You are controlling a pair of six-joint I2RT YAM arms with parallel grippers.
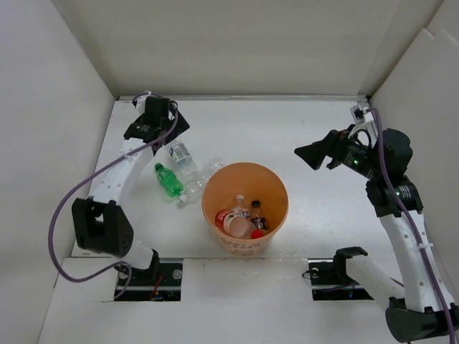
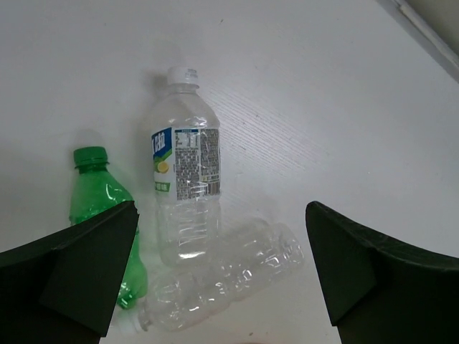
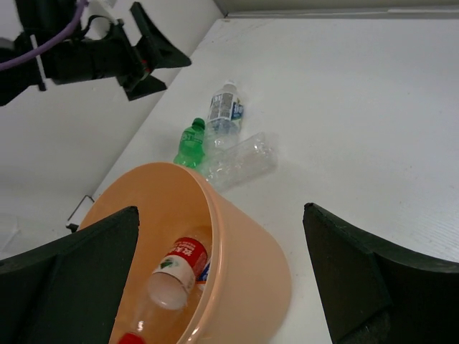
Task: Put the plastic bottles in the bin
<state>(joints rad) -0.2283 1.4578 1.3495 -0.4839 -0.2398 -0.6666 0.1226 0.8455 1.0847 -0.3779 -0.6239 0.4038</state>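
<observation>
The orange bin (image 1: 209, 192) stands at the centre front and holds a red-labelled bottle (image 1: 234, 217) and a black-capped one (image 1: 257, 215). Three bottles lie on the table left of it: a green one (image 1: 168, 180), a clear labelled one (image 1: 183, 159) and a clear plain one (image 1: 204, 176). My left gripper (image 1: 176, 123) is open and empty, held above and behind them. Its wrist view shows the labelled bottle (image 2: 185, 186), the green one (image 2: 97, 201) and the plain one (image 2: 229, 276) below the gripper (image 2: 221, 206). My right gripper (image 1: 307, 155) is open and empty, raised to the right of the bin (image 3: 251, 244).
White walls close the table in at the back, left and right. The right wrist view shows the left gripper (image 3: 154, 61) near the left wall and the three loose bottles (image 3: 224, 115) beyond the bin. Purple cables run along both arms.
</observation>
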